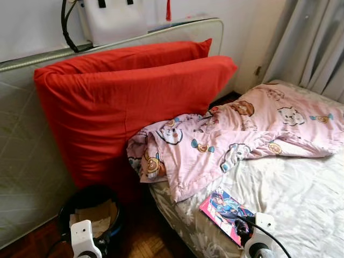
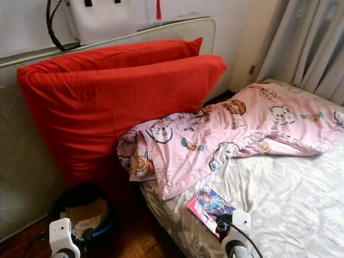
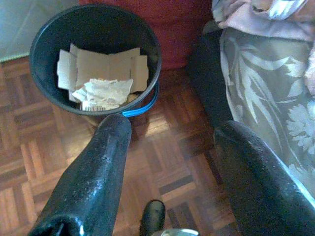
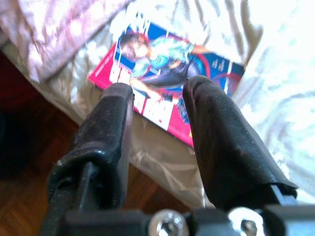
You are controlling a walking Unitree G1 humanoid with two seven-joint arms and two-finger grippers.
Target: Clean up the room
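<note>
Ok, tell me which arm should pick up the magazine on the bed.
Right. The right gripper hovers open directly over the magazine at the bed's edge; the left gripper points at the bin on the floor.

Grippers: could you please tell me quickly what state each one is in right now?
Left gripper: open, holding nothing, above the floor beside the bucket.
Right gripper: open, holding nothing, fingers poised over the magazine at the bed's edge.

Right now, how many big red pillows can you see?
1. The red pillow leans against the mattress beside the bed, folded over. More could be hidden.
</note>
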